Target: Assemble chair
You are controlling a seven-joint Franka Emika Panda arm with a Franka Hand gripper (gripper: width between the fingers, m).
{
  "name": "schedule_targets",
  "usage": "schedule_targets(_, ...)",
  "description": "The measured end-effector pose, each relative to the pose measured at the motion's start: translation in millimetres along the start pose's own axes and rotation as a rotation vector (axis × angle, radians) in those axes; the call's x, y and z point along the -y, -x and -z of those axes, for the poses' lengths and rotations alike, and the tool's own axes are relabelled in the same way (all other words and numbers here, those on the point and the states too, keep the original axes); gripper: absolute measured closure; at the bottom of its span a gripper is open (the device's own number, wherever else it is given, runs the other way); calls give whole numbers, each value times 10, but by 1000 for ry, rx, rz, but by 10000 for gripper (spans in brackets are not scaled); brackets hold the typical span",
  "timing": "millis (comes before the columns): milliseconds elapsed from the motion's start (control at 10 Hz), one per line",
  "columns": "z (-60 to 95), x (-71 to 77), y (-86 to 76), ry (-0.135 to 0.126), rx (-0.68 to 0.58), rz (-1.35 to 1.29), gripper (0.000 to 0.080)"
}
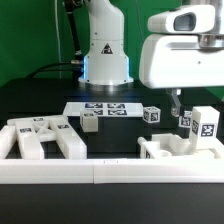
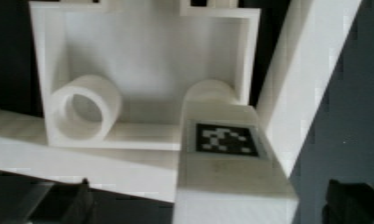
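In the exterior view my gripper [image 1: 177,104] hangs over a white chair part [image 1: 168,148] at the exterior view's right, by the front rail. The wrist view shows that part close up: a white slab [image 2: 148,50] with a rounded loop [image 2: 86,105] and a square post [image 2: 223,150] bearing a black-and-white tag. My gripper [image 2: 205,200] is open; its dark fingers [image 2: 59,196] stand either side of the post with gaps showing. More chair parts [image 1: 45,135] lie at the exterior view's left. One tagged post stands at the right.
The marker board [image 1: 100,107] lies mid-table before the robot base [image 1: 105,50]. Small tagged blocks [image 1: 90,120] [image 1: 151,115] stand near it. A long white border rail [image 1: 110,175] runs along the front edge.
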State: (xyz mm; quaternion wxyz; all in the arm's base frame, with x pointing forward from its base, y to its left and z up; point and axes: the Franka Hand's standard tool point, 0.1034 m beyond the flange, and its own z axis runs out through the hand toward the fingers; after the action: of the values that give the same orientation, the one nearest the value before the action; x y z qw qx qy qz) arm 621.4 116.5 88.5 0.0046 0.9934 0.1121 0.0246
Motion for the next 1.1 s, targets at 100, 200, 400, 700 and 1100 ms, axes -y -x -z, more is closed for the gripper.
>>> schedule_targets(100, -17, 9, -23, 0, -1, 2, 150)
schedule_targets(200, -24, 6, -26, 0, -1, 2, 150)
schedule_targets(400, -28, 3, -23, 0, 0, 1, 162)
schedule_targets(700, -29, 3, -22, 0, 0, -32, 511)
schedule_targets(1100, -33, 9, -20, -2, -1, -279, 511)
